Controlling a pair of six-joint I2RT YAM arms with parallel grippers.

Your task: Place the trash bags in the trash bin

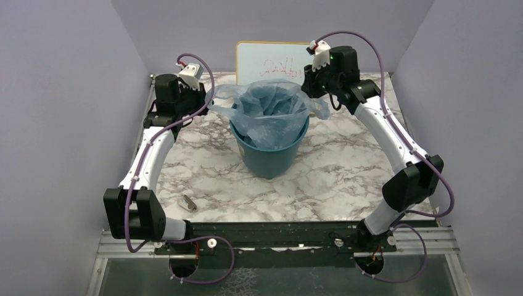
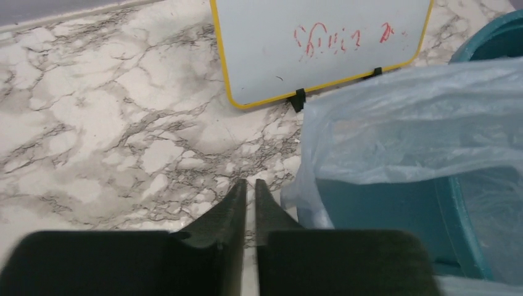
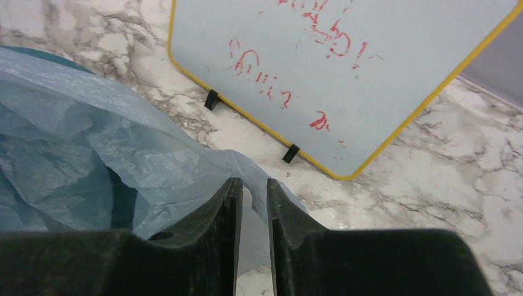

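Centrally placed: trash bin [image 1: 271, 151], trash bags [image 1: 271, 111] lining it, edges draped over the rim. Left gripper [image 2: 250, 188] pressed together, empty. Right gripper [image 3: 253, 188] slightly parted, possibly pinching bag film.

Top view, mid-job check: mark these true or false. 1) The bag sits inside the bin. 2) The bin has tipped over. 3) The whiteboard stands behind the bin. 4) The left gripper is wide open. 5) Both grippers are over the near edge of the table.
1) True: the trash bag lines the trash bin, edges flaring over the rim.
2) False: it stands upright.
3) True: the whiteboard stands behind it.
4) False: the left gripper is shut.
5) False: it and the right gripper flank the bin's rim, far side.
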